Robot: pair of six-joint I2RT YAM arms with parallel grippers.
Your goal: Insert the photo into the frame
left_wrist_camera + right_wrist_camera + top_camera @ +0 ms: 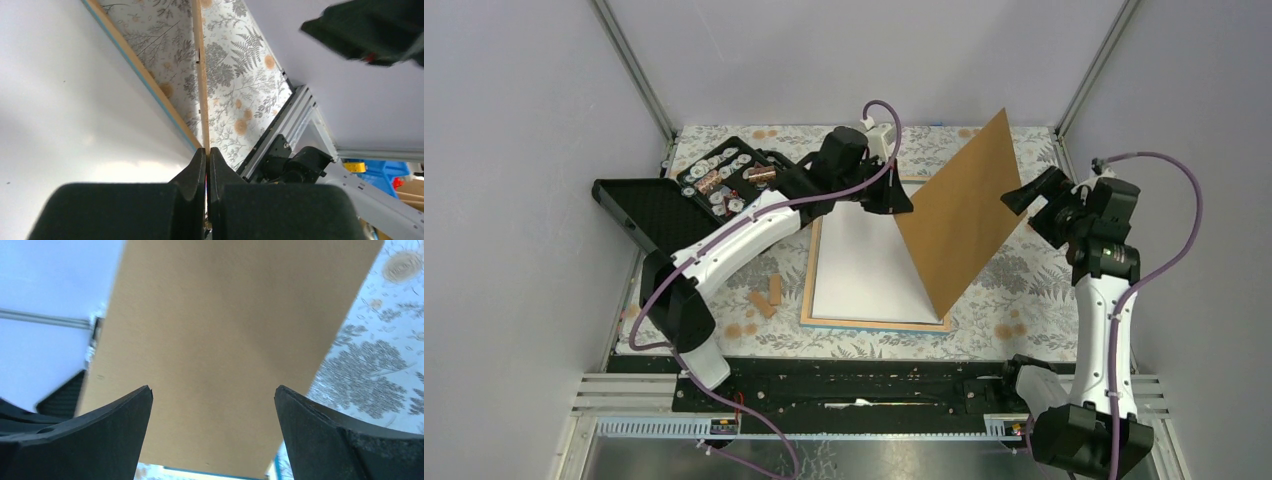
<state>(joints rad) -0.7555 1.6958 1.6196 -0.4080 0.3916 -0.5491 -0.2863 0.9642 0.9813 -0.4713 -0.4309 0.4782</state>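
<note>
The frame (808,300) lies flat mid-table with its light wood rim up, and a blue edge shows on it in the left wrist view (145,75). Inside it lies the photo (869,265), white back up, also filling the left of that view (65,100). A plain brown backing board (959,215) stands tilted over the frame's right side. My left gripper (894,195) is shut on the board's far left edge (201,75), jaws pinched tight on it. My right gripper (1016,200) is open just right of the board (225,315), not touching it.
A black case of small parts (724,180) sits at the back left with its lid (639,210) open toward the left wall. Two small wooden pieces (766,297) lie left of the frame. Grey walls close in both sides; a floral cloth (1014,290) covers the table.
</note>
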